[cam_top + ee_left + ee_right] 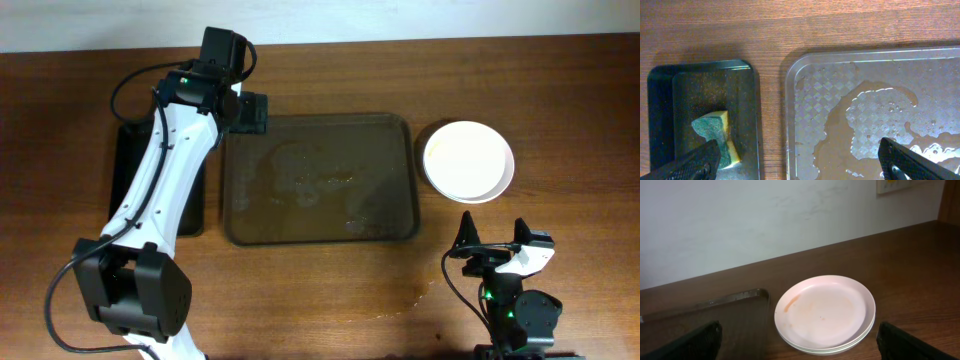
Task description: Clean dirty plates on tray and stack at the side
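The large dark brown tray (pixel 320 180) lies mid-table, wet with water and with no plates on it; it also shows in the left wrist view (pixel 875 100). The white plates (pixel 468 160) sit stacked on the table right of the tray; in the right wrist view the stack (pixel 825 311) has a faint orange smear on the top plate. My left gripper (pixel 799 162) is open and empty, above the gap between the black tray and the brown tray's left edge. My right gripper (pixel 799 342) is open and empty, near the front of the table, facing the stack.
A smaller black tray (pixel 705 115) lies left of the brown tray and holds a green-and-yellow sponge (pixel 715 132). A water smear (pixel 415 295) marks the table in front of the brown tray. A pale wall (pixel 765 215) stands behind the table.
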Robot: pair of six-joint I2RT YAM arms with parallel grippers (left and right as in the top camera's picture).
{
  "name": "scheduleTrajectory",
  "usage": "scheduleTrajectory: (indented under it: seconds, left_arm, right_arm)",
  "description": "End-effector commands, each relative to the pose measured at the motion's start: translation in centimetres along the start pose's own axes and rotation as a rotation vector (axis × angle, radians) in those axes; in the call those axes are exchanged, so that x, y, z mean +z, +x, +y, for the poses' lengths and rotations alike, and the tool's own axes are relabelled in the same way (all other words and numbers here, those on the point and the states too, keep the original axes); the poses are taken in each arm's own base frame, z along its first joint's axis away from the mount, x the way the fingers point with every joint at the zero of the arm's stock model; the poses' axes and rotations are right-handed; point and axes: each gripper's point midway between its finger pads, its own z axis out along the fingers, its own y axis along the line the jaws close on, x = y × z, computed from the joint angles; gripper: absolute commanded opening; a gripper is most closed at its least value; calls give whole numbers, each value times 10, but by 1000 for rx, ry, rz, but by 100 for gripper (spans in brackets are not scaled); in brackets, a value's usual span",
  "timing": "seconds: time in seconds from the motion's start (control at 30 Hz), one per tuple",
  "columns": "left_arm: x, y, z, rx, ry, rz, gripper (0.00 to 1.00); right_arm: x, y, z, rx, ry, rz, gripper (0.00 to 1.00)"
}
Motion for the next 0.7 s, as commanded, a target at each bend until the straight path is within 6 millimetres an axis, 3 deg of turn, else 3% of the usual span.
scheduleTrajectory:
  seconds: [0.0,0.1,0.17,0.2,0.3,0.33,0.43,0.47,0.6,0.63,0.67]
  left_arm:
    - [1,-1,0,0,-1,1,99]
    - [1,-1,0,0,-1,0,99]
    - [1,-2,12,-1,-61,-7,99]
    - [-9,-5,9,0,-51,-29,99]
    - [-70,-20,27,-17,-106,-178,99]
    - [-82,-24,29,-14,-101,-217,99]
    - [-133,-36,26,86,-7,-420,99]
    - [-144,-34,35,95,53,-500,99]
    - [-146,25,69,17,97,-659,99]
    - [-146,45,77,2,73,-710,99]
    - [-153,78,87,-26,33,-813,99]
  right_arm:
    - [0,3,2,-8,-13,7,98]
    - [0,3,2,-8,-13,6,98]
    - [0,3,2,-8,-13,7,98]
    - [0,3,2,-8,-13,7,98]
    - [0,3,2,-8,-13,7,98]
    - [0,3,2,-8,-13,6,98]
    - [0,3,2,-8,-13,7,98]
    - [0,3,2,-8,-13,7,98]
    - [0,3,2,-8,-13,6,98]
    - [0,3,2,-8,-13,6,98]
    - [0,3,2,-8,-13,7,98]
